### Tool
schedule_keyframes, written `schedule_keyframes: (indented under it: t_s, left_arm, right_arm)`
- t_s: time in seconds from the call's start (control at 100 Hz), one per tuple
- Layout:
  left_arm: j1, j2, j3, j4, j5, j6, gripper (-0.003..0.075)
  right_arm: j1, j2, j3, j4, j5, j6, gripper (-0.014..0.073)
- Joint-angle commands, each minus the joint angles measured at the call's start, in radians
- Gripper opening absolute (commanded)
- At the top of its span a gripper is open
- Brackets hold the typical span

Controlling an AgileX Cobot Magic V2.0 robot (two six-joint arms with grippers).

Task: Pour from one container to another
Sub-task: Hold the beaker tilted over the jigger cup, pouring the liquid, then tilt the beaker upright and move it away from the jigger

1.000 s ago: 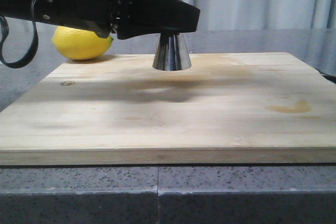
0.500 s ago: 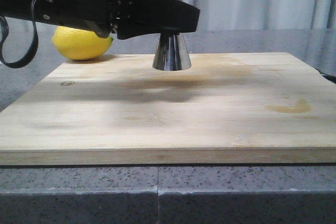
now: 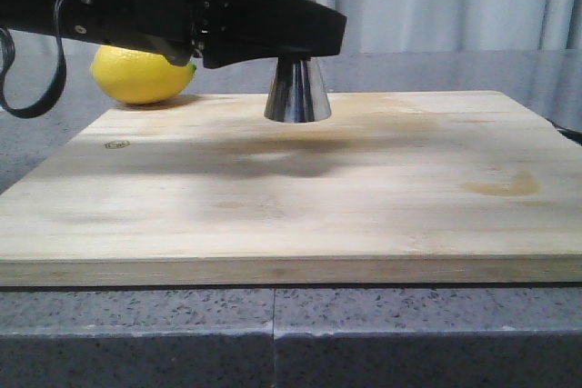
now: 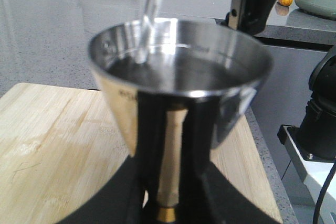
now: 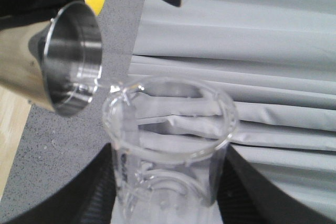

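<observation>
Left gripper [image 3: 305, 38] clamps the shiny steel hourglass jigger [image 4: 178, 98], keeping it upright in the air above the pale wooden board [image 3: 364, 188] | right gripper [image 5: 168, 203] squeezes the small clear glass beaker [image 5: 170, 145], tipped above it | thin clear stream [image 4: 147, 24] falls in.

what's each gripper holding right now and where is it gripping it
Left gripper clamps the jigger at its narrow waist. Right gripper holds the glass beaker by its sides.
</observation>
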Motion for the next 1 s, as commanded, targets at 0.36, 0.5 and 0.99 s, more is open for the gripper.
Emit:
schedule_keyframes:
  t_s: [0.36, 0.5, 0.99]
  left_arm:
    - [-0.010, -0.049, -0.023, -0.040, -0.205, -0.012, -0.0019]
    - [-0.010, -0.049, -0.023, -0.040, -0.205, -0.012, -0.0019]
    - [-0.010, -0.049, -0.023, -0.040, -0.205, -0.012, -0.0019]
  right_arm:
    - [0.002, -0.017, -0.040, -0.043, 0.036, -0.004, 0.0142]
    - [0.002, -0.017, -0.040, -0.033, 0.036, 0.045, 0.0142]
    - [0.002, -0.017, -0.040, -0.020, -0.007, 0.484, 0.0142]
